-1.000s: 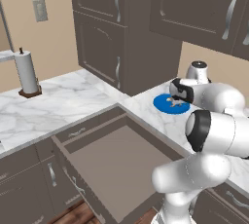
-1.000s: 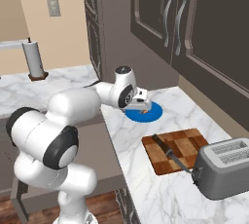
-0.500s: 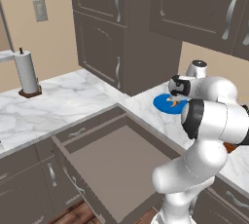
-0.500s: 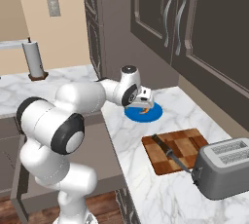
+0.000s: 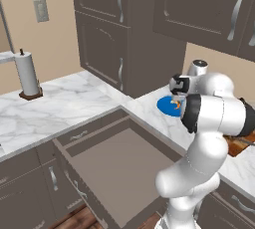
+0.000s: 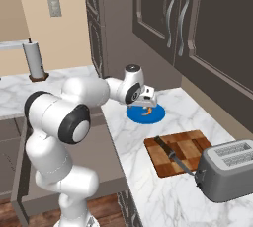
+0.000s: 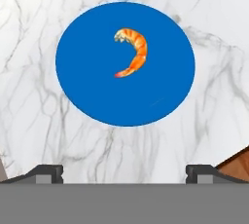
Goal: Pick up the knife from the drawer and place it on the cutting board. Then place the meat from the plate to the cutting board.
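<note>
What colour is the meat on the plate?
Orange, with paler banding. The meat shows best in the hand view, lying on the blue plate.

The surface (image 7: 44, 116) looks like smooth white marble veined grey. The plate (image 7: 97, 91) is matt, plain blue. The cutting board (image 6: 184, 148) is checkered brown wood. At lower right, the toaster (image 6: 228, 169) looks like brushed grey metal.
</note>
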{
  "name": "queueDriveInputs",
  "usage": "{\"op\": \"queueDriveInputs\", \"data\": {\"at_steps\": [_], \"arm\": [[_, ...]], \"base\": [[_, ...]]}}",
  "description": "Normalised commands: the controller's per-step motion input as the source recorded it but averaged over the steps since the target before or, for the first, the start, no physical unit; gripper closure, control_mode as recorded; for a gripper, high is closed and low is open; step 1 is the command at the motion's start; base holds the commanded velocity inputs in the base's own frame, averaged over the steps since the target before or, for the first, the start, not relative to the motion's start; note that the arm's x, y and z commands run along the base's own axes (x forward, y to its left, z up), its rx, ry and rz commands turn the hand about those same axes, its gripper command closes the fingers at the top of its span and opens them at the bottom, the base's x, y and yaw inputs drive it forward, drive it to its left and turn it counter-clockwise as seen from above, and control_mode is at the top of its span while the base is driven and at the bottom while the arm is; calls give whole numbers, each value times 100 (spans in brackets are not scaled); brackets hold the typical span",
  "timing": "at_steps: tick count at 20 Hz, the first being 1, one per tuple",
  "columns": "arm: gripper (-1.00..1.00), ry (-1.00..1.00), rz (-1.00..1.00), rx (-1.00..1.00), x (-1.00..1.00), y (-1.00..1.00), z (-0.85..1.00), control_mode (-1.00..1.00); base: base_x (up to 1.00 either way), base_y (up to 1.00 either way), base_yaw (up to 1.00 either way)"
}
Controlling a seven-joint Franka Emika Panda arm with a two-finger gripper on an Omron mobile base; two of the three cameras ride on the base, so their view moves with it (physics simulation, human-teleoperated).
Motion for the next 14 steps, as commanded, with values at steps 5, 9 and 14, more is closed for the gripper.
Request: {"op": "queueDriveInputs", "data": {"at_steps": [5,9,14], "arm": [[-100,-1,0,0,23,-1,-13,-100],[-100,-2,1,0,21,-6,-19,-100],[-100,-2,3,0,21,-11,-21,-100]], "base": [[0,0,0],[0,0,0],[0,0,0]]}}
